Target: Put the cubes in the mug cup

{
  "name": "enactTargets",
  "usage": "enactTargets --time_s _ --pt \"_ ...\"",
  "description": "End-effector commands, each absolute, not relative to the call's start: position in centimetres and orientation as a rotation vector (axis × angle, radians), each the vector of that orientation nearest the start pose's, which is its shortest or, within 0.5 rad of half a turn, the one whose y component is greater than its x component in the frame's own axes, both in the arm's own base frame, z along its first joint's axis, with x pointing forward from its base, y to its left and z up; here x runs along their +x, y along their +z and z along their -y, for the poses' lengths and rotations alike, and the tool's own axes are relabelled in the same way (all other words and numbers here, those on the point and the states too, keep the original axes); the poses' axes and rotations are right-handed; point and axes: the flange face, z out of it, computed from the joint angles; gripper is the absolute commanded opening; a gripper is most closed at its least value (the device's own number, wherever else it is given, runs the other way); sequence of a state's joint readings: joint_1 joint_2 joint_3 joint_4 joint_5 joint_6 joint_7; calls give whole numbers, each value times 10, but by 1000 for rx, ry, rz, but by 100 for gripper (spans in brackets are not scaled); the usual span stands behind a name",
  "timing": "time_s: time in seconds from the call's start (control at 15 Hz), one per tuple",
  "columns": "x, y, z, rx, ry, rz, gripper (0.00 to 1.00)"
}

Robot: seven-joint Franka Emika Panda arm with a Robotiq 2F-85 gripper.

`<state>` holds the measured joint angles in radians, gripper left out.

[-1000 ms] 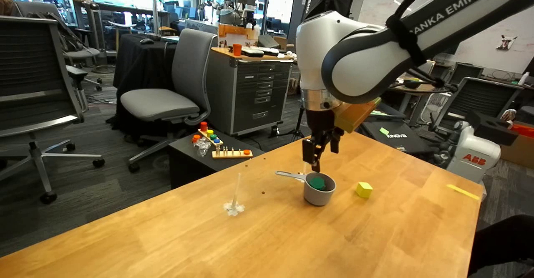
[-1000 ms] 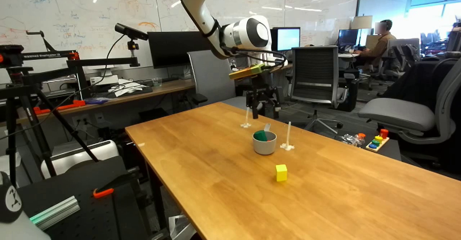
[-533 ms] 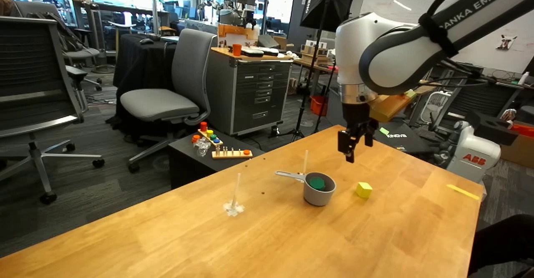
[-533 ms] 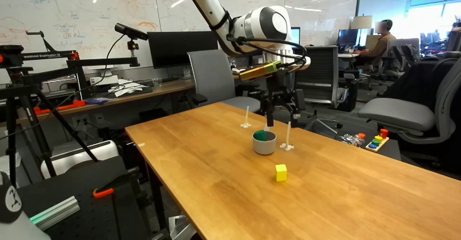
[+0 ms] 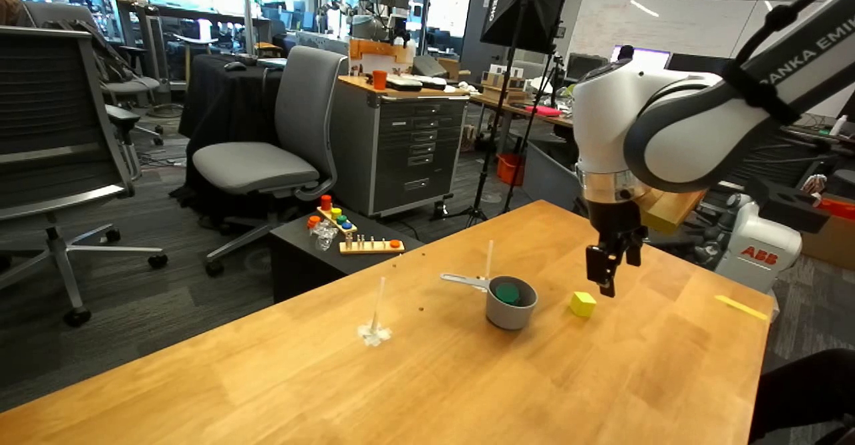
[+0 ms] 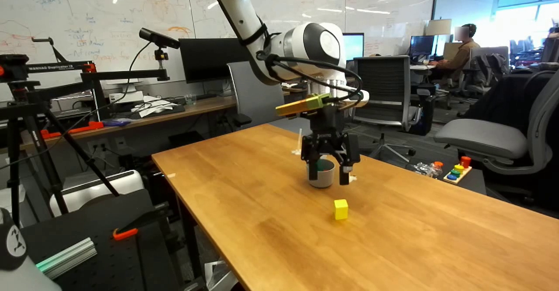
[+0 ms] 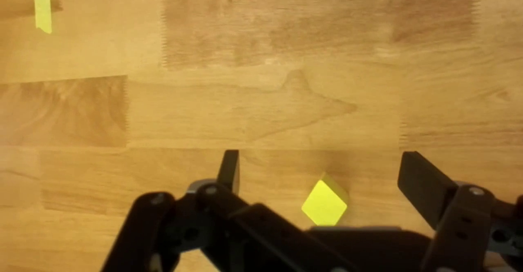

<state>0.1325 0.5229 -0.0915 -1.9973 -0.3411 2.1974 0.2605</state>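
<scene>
The yellow cube (image 5: 583, 304) sits on the table beside the grey mug; it also shows in an exterior view (image 6: 341, 209) and in the wrist view (image 7: 325, 202). The grey mug (image 5: 511, 315) stands upright with its handle pointing away from the yellow cube; my gripper partly covers it in an exterior view (image 6: 322, 179). The green cube (image 5: 507, 293) is inside the mug. The red cube is hidden, apart from perhaps a faint reddish trace inside the mug. My gripper (image 5: 620, 274) is open and empty above the table. In the wrist view the yellow cube appears between its spread fingers (image 7: 319, 161), below them.
Thin pale sticks stand upright on the table on white bases, one near the mug handle (image 5: 489, 258) and one farther off (image 5: 377, 305). A yellow tape strip (image 5: 741, 307) lies near the table edge. A black side table (image 5: 300, 258) holds toys.
My gripper has moved from above the mug's far side toward the yellow cube's side and has come lower. It stays open. The mug and the cubes have not moved.
</scene>
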Motion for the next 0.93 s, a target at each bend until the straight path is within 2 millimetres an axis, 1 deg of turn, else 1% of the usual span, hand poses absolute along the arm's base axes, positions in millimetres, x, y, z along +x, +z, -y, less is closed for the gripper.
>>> enactTargets --time_s 0.0,0.13,0.2,0.33,0.53,0.6,0.67,0.87 --pt "561 178 7 -3425 420 172 100" --pt "567 176 16 -3393 440 300 100" --pt "570 177 20 -3349 455 418 100" --pt "576 178 28 -3300 492 583 100" --pt "587 179 29 -3249 561 835 100" --pt "591 177 28 -3248 590 907 100" --pt "594 175 27 -3252 598 945 100" --pt "600 162 20 -3150 610 1108 100"
